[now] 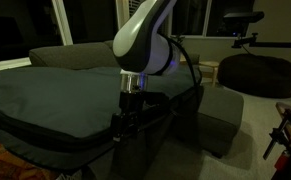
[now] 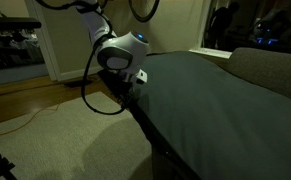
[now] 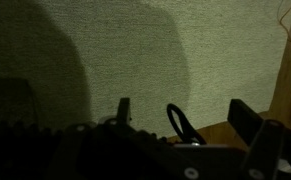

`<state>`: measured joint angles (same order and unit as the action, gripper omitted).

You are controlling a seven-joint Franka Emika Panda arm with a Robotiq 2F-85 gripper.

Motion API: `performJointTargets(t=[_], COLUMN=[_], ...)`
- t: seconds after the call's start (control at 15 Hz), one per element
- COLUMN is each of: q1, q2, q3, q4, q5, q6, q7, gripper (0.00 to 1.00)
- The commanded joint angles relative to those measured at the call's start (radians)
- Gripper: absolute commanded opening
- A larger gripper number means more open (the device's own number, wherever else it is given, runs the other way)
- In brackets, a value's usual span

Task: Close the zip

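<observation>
The pincer (image 3: 182,108) hangs at the edge of the big grey-green fabric case (image 1: 55,95), fingers spread wide and gripping nothing. A dark loop (image 3: 184,124), likely the puller, lies free between them. The zip (image 2: 163,140) runs along the case's side seam. In this dimness I can't tell how much is closed.

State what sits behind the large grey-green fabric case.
A grey sofa rises behind the fabric case, a dark beanbag farther back. The sofa's lower part is covered by the case.
</observation>
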<state>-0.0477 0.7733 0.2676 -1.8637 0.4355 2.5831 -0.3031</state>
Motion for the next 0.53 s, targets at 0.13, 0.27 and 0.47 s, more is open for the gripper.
performJointTargets(t=[0.13,0.27,0.47], q1=[-0.034,-0.031,-0.030], q2=[-0.002,0.000,0.001], q3=[0.039,0.039,0.037], q4=[-0.004,-0.011,-0.025], q5=[0.008,0.007,0.002], q6=[0.055,0.071,0.097], q7=[0.000,0.003,0.010], gripper=[1.00,1.00,0.67])
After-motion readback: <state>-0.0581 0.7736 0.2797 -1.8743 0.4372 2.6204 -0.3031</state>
